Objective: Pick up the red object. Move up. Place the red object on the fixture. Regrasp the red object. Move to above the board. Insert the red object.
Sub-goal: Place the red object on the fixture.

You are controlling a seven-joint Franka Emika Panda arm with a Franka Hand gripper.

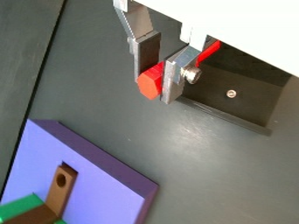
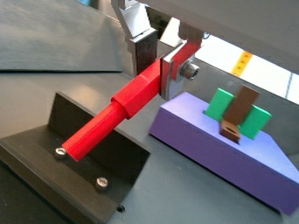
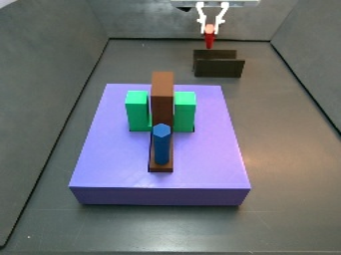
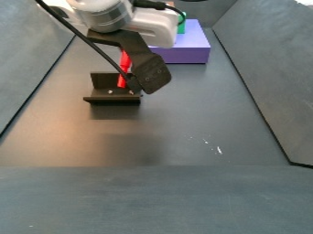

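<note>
A: Item, gripper (image 2: 159, 63): position?

B: Above the fixture (image 3: 218, 68), at the far end of the floor from the board (image 3: 120, 164). Arm reaches down from overhead in a side view; wrist housing tilted over the fixture (image 4: 113, 96).

A: Fingers?

B: Silver plates clamped on the red object (image 2: 114, 114), gripping near one end.

A: Red object, location?

B: Slanted, its free end still above the fixture's hollow (image 2: 73, 150). Upright in a side view (image 3: 210, 41).

A: Board contents?

B: Green block (image 3: 139, 110), brown bar (image 3: 163, 95), blue peg (image 3: 160, 142).
</note>
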